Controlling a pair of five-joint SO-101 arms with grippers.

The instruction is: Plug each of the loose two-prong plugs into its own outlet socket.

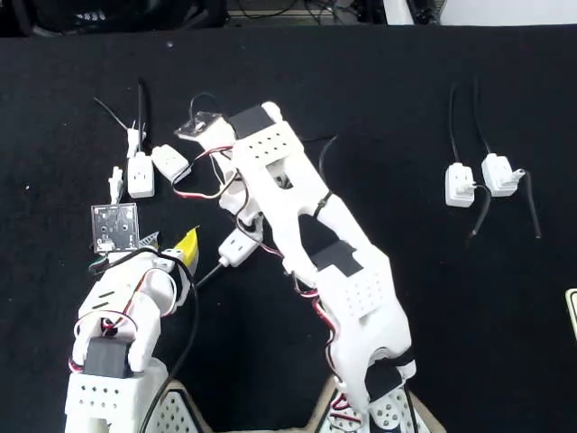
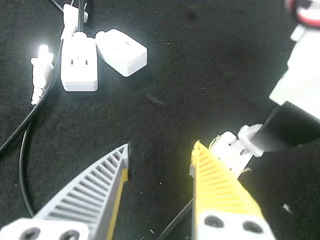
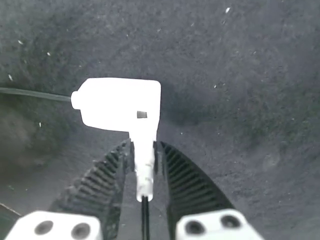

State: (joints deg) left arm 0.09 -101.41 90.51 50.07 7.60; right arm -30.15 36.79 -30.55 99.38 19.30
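One plug sits pinched in the right gripper — left gripper spread apart.

Black cloth-covered table; perhaps cables behind.

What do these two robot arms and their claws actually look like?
The left arm and right arm are white plastic with black blocks, grids of small holes, and thin red, black and white wires along the joints. The left gripper has ribbed wedge fingers, one grey, one yellow; the right gripper has two black ones.
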